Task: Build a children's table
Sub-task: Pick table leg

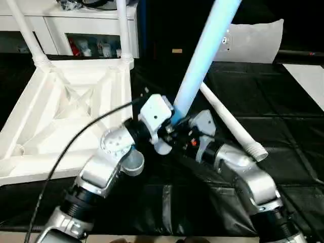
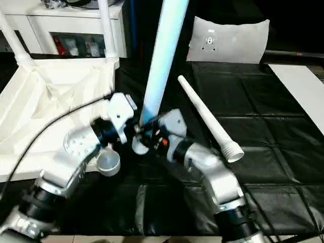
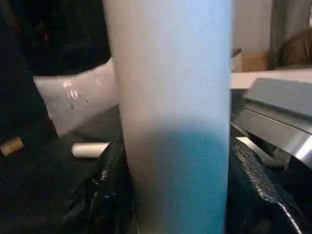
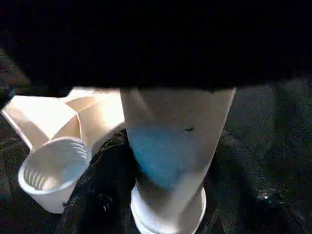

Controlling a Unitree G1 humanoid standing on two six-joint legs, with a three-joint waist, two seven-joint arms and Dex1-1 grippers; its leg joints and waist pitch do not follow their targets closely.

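- I am looking down at the table top (image 1: 61, 109), lying upside down on the black cloth (image 2: 263, 167) with its X-ribbed underside facing up; I am using it as my landmark.
- Two legs (image 1: 124, 28) are already standing upright in its far corner sockets, pointing straight up and running out of the top of the view.
- A near corner socket (image 4: 51, 178) is gaping open beside my grippers, ribbed inside and with nothing in it.
- I am holding a third leg (image 1: 202, 55) just off the table top's near right corner; its long axis is running steeply up and leaning away to the right, thick end down.
- My left gripper (image 1: 161, 132) is sitting around that leg low down, black fingers (image 3: 253, 185) flanking it on both sides; whether they are pressing on it I cannot tell.
- My right gripper (image 2: 147, 139) is clamping the same leg right at its bottom collar, fingers (image 4: 102, 195) hugging either side.
- The fourth leg (image 2: 207, 121) is lying flat on the cloth well to the right of the table top, its long axis running diagonally, threaded thick end nearest me, narrow tip pointing away toward the far left.
- A white cushion (image 2: 230, 40) is leaning at the back, beyond that leg.
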